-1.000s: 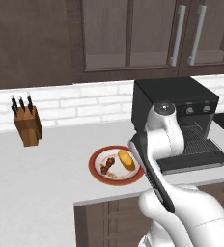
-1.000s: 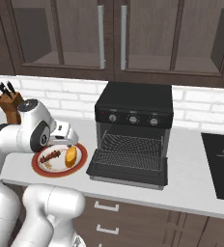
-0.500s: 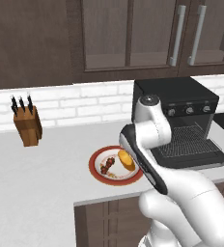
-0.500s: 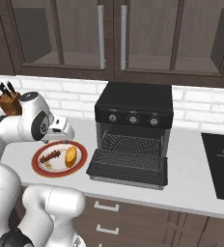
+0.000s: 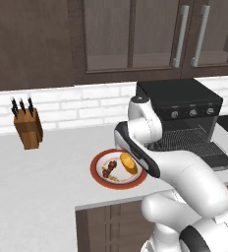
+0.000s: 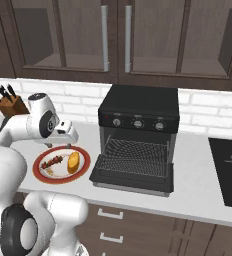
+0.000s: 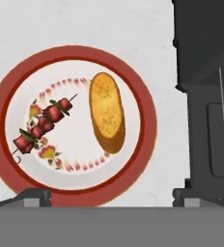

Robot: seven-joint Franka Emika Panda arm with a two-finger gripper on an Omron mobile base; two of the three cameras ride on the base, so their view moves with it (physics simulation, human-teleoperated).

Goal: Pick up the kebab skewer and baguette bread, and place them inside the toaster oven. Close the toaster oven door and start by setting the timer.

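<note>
Dark wood cabinets with glass fronts and steel bar handles over white brick backsplash; matte pale-grey desk (image 5: pixel 47 187) below. Round plate (image 7: pixel 147 120), red rim, white centre with floral print, sits at centre-left of the hand view. On it: skewer (image 7: pixel 41 126), thin stick with dark red chunks, lying diagonal on the plate's left half; bread (image 7: pixel 107 112), oblong golden crusty piece, just right of it, apart from the skewer. Oven (image 6: pixel 138 107), boxy black, silver knobs in a row, stands mid-frame in the right base view, just right of the plate. Door (image 6: pixel 133 172) dropped flat on the desk, wire rack visible inside. Wooden knife block (image 5: pixel 27 129) at left in the left base view. Pincer (image 7: pixel 111 195) spread wide above the plate's near edge, holding nothing; both dark tips at the bottom of the hand view.
</note>
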